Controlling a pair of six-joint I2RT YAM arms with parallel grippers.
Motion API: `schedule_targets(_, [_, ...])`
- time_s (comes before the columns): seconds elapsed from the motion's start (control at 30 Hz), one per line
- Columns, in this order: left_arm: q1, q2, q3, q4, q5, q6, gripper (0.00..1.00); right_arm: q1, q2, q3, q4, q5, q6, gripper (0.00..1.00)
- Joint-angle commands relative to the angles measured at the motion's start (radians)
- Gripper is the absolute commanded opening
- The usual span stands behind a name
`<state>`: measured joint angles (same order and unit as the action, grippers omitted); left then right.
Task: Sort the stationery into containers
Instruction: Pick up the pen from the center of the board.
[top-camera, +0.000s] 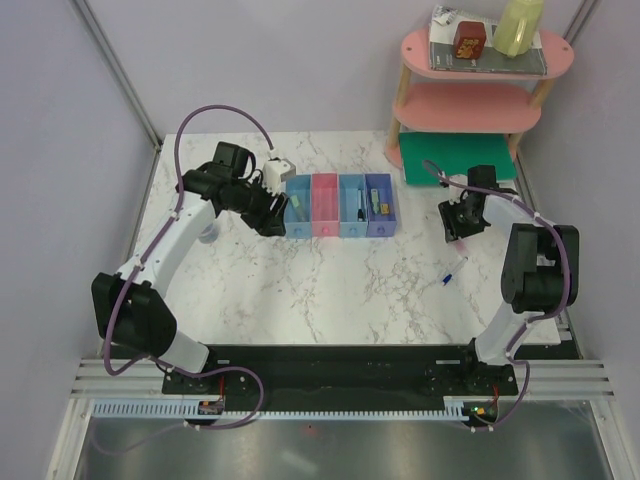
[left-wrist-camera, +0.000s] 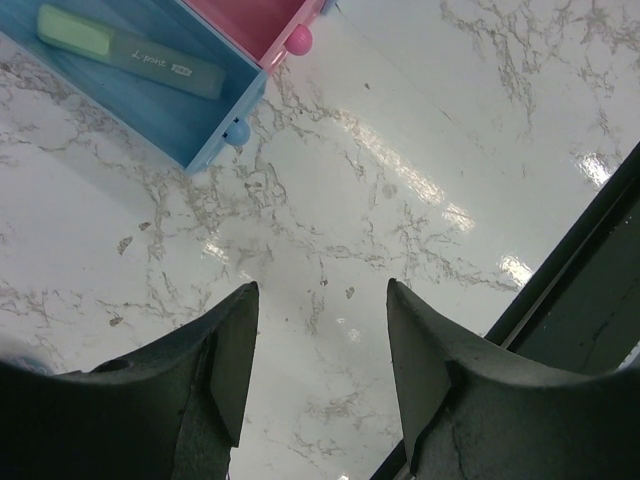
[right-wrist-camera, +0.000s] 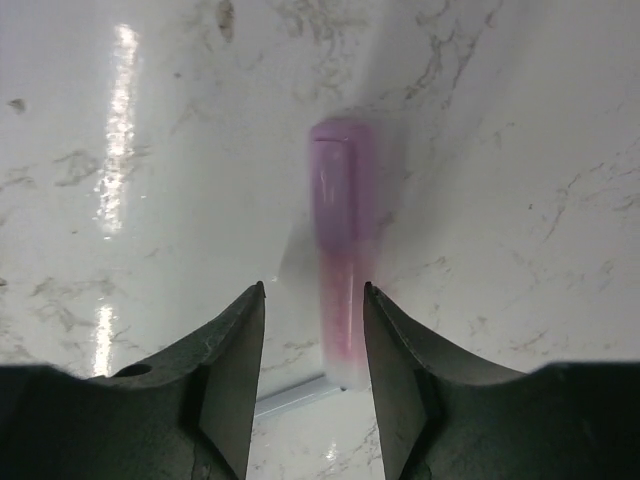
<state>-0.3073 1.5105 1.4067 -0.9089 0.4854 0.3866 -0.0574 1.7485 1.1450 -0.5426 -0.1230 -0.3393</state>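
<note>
roughly half done, judging by the bins (top-camera: 340, 232). already in:
- a green stick (left-wrist-camera: 130, 50) lying flat in the left blue bin (left-wrist-camera: 215, 140), ahead and to the left of the left pincer (left-wrist-camera: 320, 295)
- what looks like a black pen (top-camera: 358, 207) in the second blue bin (top-camera: 351, 231)
- probably a second green stick (top-camera: 375, 200) in the purple bin (top-camera: 381, 231)

nothing visible in the pink bin (top-camera: 324, 228), just beside the left blue one and likewise ahead of the left pincer.

left to sort, by the look of it: the pink stick (right-wrist-camera: 340, 230), the blue-and-white pen (top-camera: 455, 272), and maybe a roll (top-camera: 206, 233). only a greyish round shape there, half hidden under the left arm behind that pincer, too unclear to call.

right pincer (right-wrist-camera: 313, 295): jaws about halfway apart, low over the table. pink stick on the marble directly in front, near end reaching in between the fingertips. blurred, so hard to say whether touched; not clamped as far as can be seen, nothing lifted. blue-and-white pen on the table behind this pincer, toward the arm's base, near but apart.

left pincer: jaws about halfway apart too, nothing between them, only bare marble below.

step in hand, most likely: closing on the pink stick for the carry to a bin, perhaps the pink one, well off to the pincer's left.
</note>
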Motion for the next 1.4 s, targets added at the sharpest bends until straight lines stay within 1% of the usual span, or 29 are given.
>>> schedule_targets(0.0, [-0.001,-0.055,-0.014,0.034,0.032,-0.026,0.61,-0.061,0.071,0.078,0.001,-0.013,-0.038,0.52])
schedule_targets(0.27, [-0.003,-0.059,-0.017,0.042,0.030,-0.031,0.61,-0.084,0.146,0.090,0.003,-0.049,-0.055,0.53])
schedule_targets(0.33, [-0.003,-0.059,-0.014,0.042,0.031,-0.034,0.61,-0.084,0.155,0.087,-0.005,-0.066,-0.059,0.50])
schedule_targets(0.43, [-0.001,-0.056,-0.005,0.042,0.033,-0.034,0.61,-0.084,0.178,0.088,-0.023,-0.098,-0.072,0.32])
schedule_targets(0.47, [-0.003,-0.058,-0.005,0.042,0.032,-0.035,0.61,-0.084,0.189,0.091,-0.029,-0.112,-0.073,0.14])
schedule_targets(0.53, [-0.003,-0.053,0.000,0.044,0.032,-0.034,0.61,-0.084,0.198,0.094,-0.048,-0.128,-0.075,0.00])
schedule_targets(0.8, [-0.003,-0.050,0.008,0.042,0.047,-0.040,0.61,-0.084,0.204,0.099,-0.092,-0.193,-0.069,0.00])
schedule_targets(1.03, [-0.001,-0.053,0.003,0.042,0.053,-0.043,0.61,-0.084,0.128,0.116,-0.138,-0.250,-0.047,0.00])
schedule_targets(1.37, [-0.003,-0.055,-0.009,0.044,0.064,-0.054,0.61,-0.082,0.003,0.192,-0.212,-0.342,-0.004,0.00])
